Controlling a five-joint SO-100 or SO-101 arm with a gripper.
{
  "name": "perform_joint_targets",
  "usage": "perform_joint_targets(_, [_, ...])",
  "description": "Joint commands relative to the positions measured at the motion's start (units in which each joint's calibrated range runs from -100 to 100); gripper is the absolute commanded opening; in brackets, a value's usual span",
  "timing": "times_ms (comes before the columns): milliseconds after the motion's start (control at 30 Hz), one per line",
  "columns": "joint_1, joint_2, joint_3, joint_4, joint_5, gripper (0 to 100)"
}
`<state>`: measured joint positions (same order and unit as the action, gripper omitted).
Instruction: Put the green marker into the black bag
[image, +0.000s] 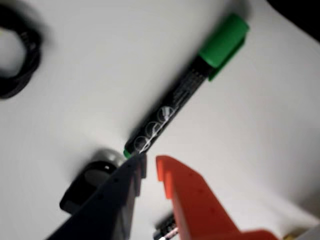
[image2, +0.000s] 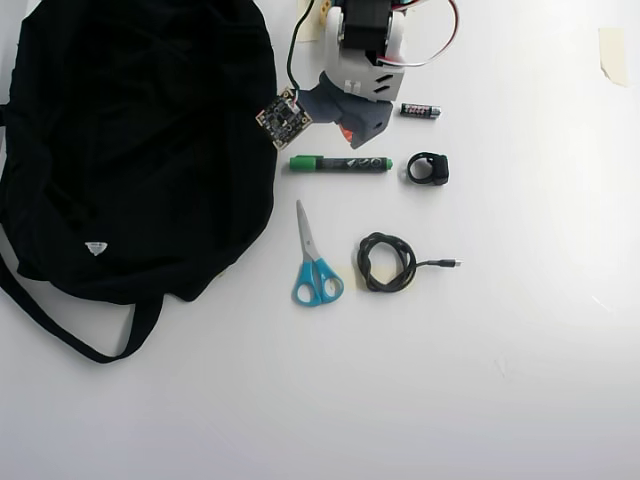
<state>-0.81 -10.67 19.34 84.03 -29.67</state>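
Note:
The green marker (image: 185, 90) lies flat on the white table, green cap up and to the right in the wrist view. In the overhead view the marker (image2: 340, 163) lies level, its cap pointing left toward the black bag (image2: 130, 140), which fills the upper left. My gripper (image: 150, 166) hovers just above the marker's bare end, its dark and orange fingers a narrow gap apart and holding nothing. In the overhead view the gripper (image2: 351, 138) sits just behind the marker's middle.
A small battery (image2: 420, 110) lies right of the arm. A black ring-shaped clip (image2: 428, 168) sits just right of the marker. Blue-handled scissors (image2: 315, 270) and a coiled black cable (image2: 387, 262) lie in front. The bag's strap (image2: 60, 325) trails at the lower left.

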Motion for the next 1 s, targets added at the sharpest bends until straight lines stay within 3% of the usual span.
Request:
perform_joint_targets(0, [0.28, 2.29, -0.56, -0.56, -1.06, 3])
perform_joint_targets(367, [-0.09, 4.53, -1.01, -0.56, -7.72, 3])
perform_joint_targets(833, [-0.31, 4.61, -0.47, -0.65, -11.91, 3])
perform_joint_targets(967, [-0.46, 4.61, -0.38, -0.65, -12.6, 8])
